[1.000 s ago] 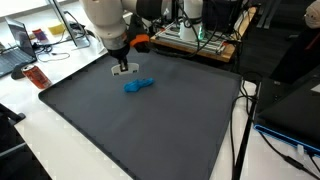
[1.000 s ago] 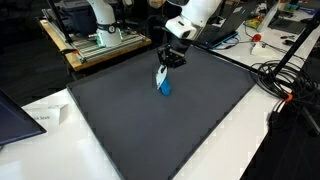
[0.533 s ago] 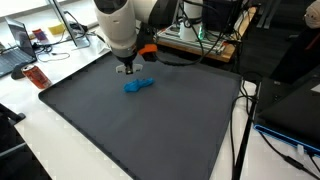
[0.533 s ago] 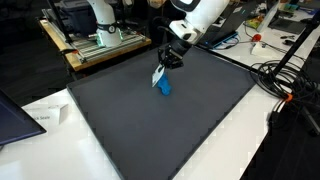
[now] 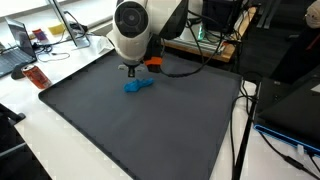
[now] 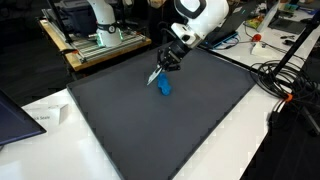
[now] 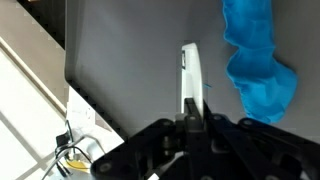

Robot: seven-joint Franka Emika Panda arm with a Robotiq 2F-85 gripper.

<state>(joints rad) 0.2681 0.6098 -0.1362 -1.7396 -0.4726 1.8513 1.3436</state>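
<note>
Jaws grip a white plate (image 7: 190, 75) above the table (image 5: 150, 130), blue lump (image 7: 255, 70) just beside them, so any lowering needs sideways clearance.

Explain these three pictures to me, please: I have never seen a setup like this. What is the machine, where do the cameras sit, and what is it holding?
The machine is a single robot arm with a two-fingered hand at its tip. Two pictures come from cameras standing outside the robot, looking at the same table from different places. The third comes from a camera on the wrist that looks along the fingers, so the hand shows along its lower edge. The work surface is a dark grey mat. On it lies one blue object, which looks soft or crumpled; what it is I cannot tell. The hand is shut on a flat white plate. Its free end points towards the mat, close beside the blue object. Whether the two touch is not clear.
</note>
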